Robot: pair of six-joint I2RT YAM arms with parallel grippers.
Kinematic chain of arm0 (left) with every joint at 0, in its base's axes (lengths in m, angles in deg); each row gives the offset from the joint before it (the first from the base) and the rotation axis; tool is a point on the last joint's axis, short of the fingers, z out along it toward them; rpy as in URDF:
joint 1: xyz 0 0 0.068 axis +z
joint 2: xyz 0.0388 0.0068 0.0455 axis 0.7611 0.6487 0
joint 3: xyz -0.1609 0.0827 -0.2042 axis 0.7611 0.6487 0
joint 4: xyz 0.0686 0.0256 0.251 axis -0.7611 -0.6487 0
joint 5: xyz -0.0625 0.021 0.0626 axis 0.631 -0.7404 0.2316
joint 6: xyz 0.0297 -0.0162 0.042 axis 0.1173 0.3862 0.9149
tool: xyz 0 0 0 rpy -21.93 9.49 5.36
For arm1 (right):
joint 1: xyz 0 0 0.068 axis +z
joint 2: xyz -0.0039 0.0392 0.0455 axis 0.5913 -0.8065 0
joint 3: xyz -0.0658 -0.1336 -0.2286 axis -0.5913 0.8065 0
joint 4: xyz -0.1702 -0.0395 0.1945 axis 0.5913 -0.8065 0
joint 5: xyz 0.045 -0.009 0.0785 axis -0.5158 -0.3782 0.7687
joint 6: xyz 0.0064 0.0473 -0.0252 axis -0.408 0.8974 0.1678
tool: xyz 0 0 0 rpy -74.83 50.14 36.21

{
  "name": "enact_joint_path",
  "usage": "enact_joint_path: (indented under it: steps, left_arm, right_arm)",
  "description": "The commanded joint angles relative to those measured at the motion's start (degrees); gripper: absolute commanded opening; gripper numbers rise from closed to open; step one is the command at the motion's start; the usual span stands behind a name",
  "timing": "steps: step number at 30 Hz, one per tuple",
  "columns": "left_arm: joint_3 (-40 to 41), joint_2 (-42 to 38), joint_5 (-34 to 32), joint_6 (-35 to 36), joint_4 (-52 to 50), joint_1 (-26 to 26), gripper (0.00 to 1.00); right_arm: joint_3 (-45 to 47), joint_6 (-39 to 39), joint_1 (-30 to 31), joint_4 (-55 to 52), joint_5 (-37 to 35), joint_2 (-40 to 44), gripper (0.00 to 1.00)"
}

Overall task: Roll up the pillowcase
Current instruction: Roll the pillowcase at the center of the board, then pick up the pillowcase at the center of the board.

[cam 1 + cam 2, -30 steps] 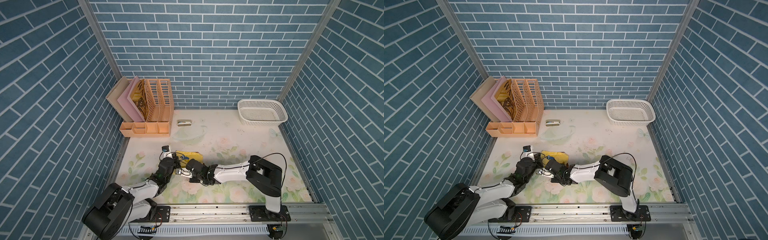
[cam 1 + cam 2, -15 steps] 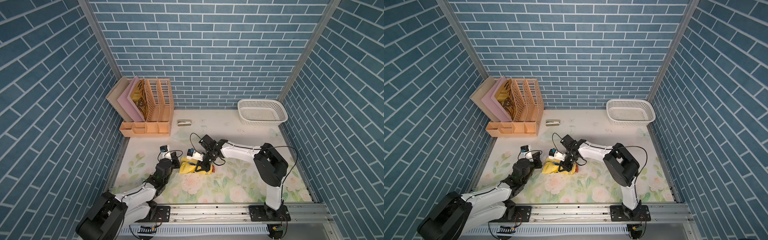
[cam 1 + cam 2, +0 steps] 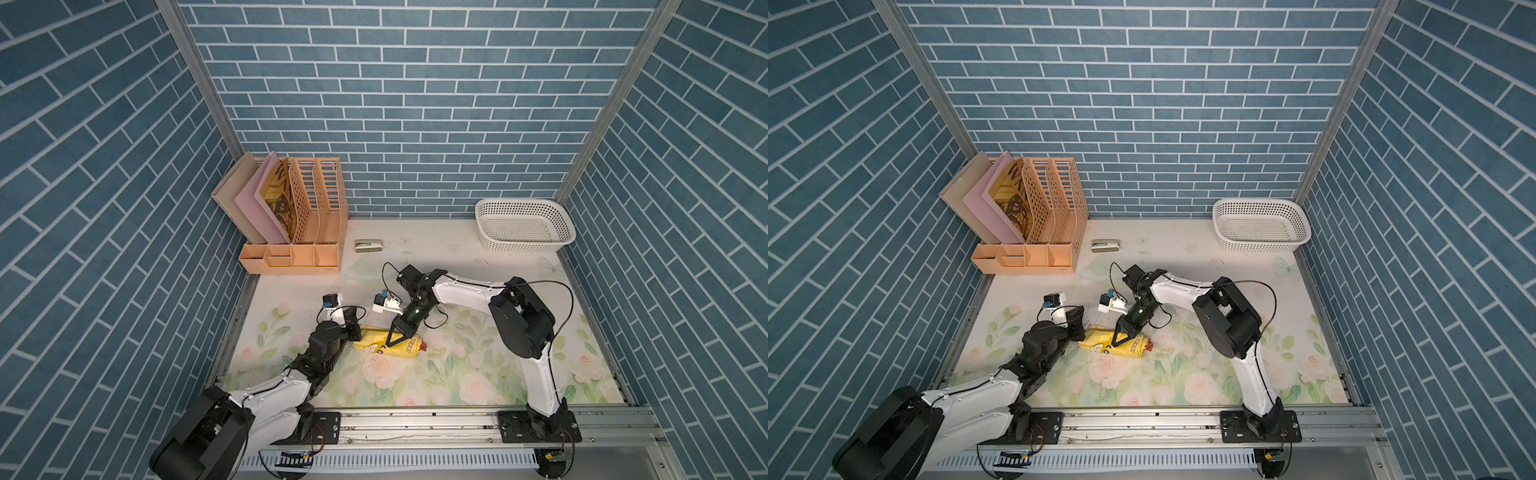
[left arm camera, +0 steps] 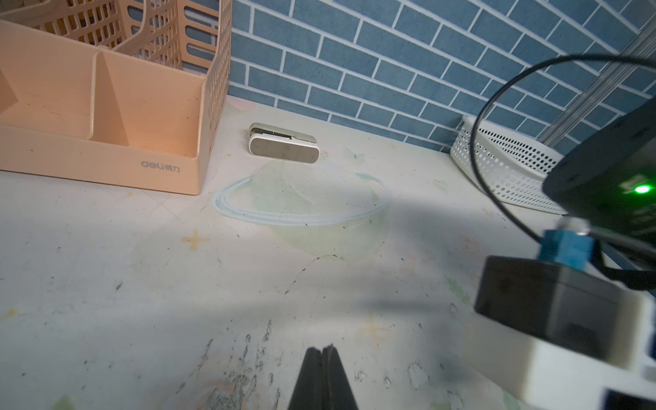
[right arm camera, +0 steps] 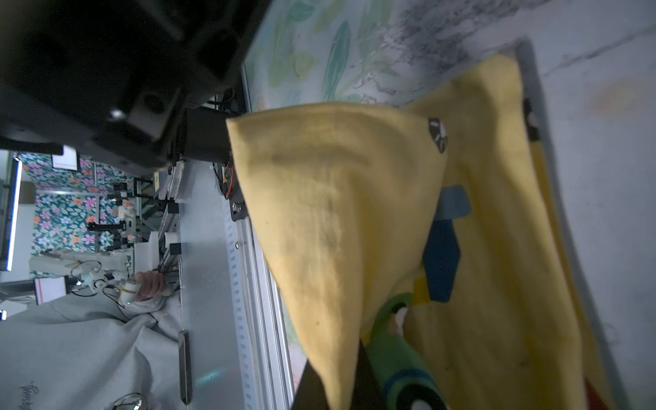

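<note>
Cloth this thin and limp has no stiffness of its own. The pillowcase [image 3: 376, 345] lies as a loose yellow bundle on the table [image 3: 457, 374], left of centre and toward the near edge. It looks very light and will likely sag, slip open and unwind wherever nothing presses on it. It should not break or slide far, but any fold that is let go may spring loose.

The right claw [image 3: 392, 340] comes down from the far side and is closed on a fold near the middle of the bundle. In the right wrist view the pillowcase [image 5: 337, 213] rises in a tent from the pinch. The left claw [image 4: 322, 349] has its fingertips pressed together with nothing between them, over bare table. In a top view the left claw [image 3: 1080, 328] sits just beside the left end of the bundle.

Hold is best taken at the two ends of the leading fold, one claw at each end, so the roll turns evenly. A single pinch in the middle would probably only lift a peak.

The peach organiser [image 4: 106, 142] at the far left reads "deli" on its front, followed by small characters I cannot make out. A cover in its rack shows large dark letters, partly hidden.
</note>
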Motion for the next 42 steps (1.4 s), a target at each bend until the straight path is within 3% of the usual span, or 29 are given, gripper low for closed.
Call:
enact_joint_path:
  steps: [1, 5, 9, 12, 16, 18, 20, 22, 24, 25, 28, 31, 34, 37, 42]
  left_arm:
    - [0.68, -1.84, 2.03, 1.62, 1.77, -0.07, 0.03]
    - [0.44, -1.10, 5.94, 2.88, 3.91, -0.79, 0.04]
    - [-1.21, 4.69, 7.44, 4.69, 7.51, -4.57, 0.05]
    - [-1.51, 10.76, 7.31, 4.15, 12.09, -6.64, 0.05]
    - [-3.31, 20.09, 5.84, 3.89, 15.56, -6.95, 0.04]
    - [-4.56, 22.46, 4.05, 3.77, 15.10, -6.92, 0.02]
    - [-5.12, 22.76, 1.96, 3.60, 14.36, -6.92, 0.02]
    - [-5.44, 22.10, 0.12, 3.79, 13.04, -6.96, 0.02]
    - [-5.88, 22.48, -0.73, 4.26, 11.85, -6.83, 0.02]
    - [-6.03, 23.07, -0.87, 4.39, 11.73, -6.83, 0.02]
    - [-5.89, 25.13, -0.96, 4.12, 13.05, -6.84, 0.02]
    - [-6.39, 25.98, -1.09, 4.12, 13.00, -6.86, 0.02]
    - [-6.85, 25.69, -1.35, 4.38, 12.09, -6.84, 0.02]
    - [-6.65, 24.85, -1.60, 4.39, 12.08, -6.84, 0.02]
    - [-6.82, 24.28, -1.79, 4.52, 11.00, -6.75, 0.02]
  right_arm:
    - [1.73, 6.88, -1.49, 5.13, 5.38, -2.36, 0.00]
    - [0.95, 9.56, -1.98, 7.26, 4.77, -4.03, 0.00]
    - [1.22, 9.42, -2.00, 7.99, 5.05, -7.25, 0.03]
    - [2.26, 9.82, -2.02, 9.26, 4.42, -7.22, 0.29]
    - [3.39, 9.83, -2.05, 10.39, 2.38, -5.03, 0.46]
    - [4.03, 9.11, -2.04, 10.57, 0.69, -3.00, 0.60]
    - [5.22, 7.82, -2.02, 10.60, -1.77, -1.12, 0.66]
    - [7.42, 6.96, -2.14, 11.92, -5.84, 1.78, 0.70]
    - [10.21, 6.24, -2.14, 13.90, -11.13, 5.35, 0.86]
    - [11.72, 5.52, -2.11, 15.04, -15.82, 7.70, 0.93]
    - [18.88, 3.49, -1.67, 21.69, -30.86, 17.38, 1.00]
    - [26.74, -1.13, 1.80, 29.70, -47.61, 28.34, 1.00]
    - [37.17, -12.40, 12.64, 41.26, -60.88, 37.58, 1.00]
    - [44.28, -18.12, 20.23, 51.35, -67.38, 39.67, 1.00]
    - [45.76, -21.13, 25.13, 57.79, -71.59, 35.26, 1.00]
